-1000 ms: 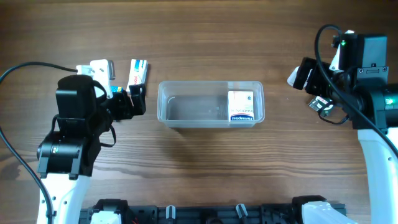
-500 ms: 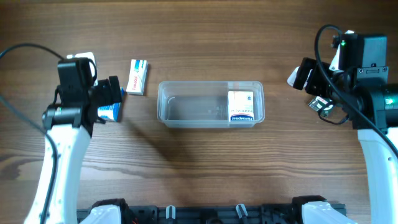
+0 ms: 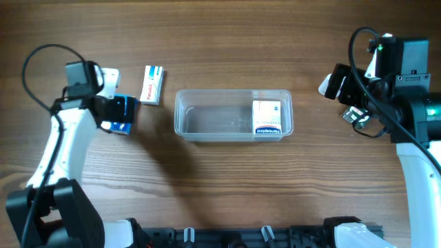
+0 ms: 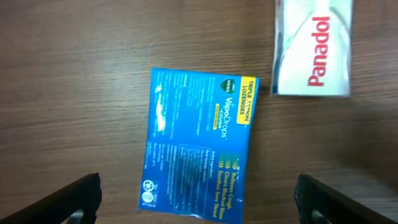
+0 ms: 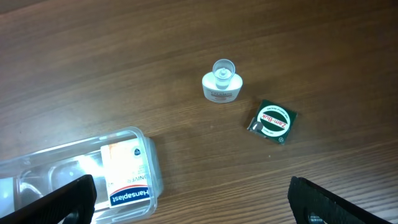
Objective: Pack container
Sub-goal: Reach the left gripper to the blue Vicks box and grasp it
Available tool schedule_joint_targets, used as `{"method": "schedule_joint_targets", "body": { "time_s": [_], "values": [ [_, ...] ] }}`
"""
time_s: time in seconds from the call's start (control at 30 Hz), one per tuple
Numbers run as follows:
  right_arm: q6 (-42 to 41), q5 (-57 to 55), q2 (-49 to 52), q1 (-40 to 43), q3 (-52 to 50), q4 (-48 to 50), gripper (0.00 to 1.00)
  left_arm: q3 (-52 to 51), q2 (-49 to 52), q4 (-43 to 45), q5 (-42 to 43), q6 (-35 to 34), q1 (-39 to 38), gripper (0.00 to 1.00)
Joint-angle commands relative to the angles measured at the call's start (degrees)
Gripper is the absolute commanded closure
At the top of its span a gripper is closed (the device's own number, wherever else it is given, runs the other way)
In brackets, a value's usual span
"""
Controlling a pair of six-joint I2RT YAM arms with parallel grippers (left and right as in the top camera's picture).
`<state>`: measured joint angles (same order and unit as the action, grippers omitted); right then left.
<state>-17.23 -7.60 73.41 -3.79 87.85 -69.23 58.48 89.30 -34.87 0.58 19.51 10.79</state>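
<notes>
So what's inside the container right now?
One Hansaplast box lies at the right end of the container; the rest looks bare through the clear plastic. Whatever is beneath that box is covered.

Wears smooth white shells over the long links of the left arm point(image 3: 63, 145) and right arm point(image 3: 417, 180), with matte black, boxy housings at the joints. Trails a thin black cable point(image 3: 43, 47) in a loop off the left wrist and a second cable point(image 3: 351, 52) curling beside the right. Shows a small green light point(image 3: 376, 47) on the right housing. Ends in dark, blunt fingers point(image 4: 78, 198).
</notes>
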Motion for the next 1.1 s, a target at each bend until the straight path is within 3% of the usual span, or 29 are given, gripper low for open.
{"method": "schedule_joint_targets", "body": {
  "time_s": [0.0,0.5,1.07],
  "values": [
    [0.7,-0.6,0.4,0.2,0.2,0.2,0.00,0.9,1.6,0.4,12.2,3.3,3.7,0.00],
    [0.7,-0.6,0.4,0.2,0.2,0.2,0.00,0.8,4.0,3.0,5.9,4.1,5.8,0.00],
    [0.7,-0.6,0.6,0.2,0.2,0.2,0.00,0.8,13.2,7.5,6.0,5.9,4.1,0.00]
  ]
}}
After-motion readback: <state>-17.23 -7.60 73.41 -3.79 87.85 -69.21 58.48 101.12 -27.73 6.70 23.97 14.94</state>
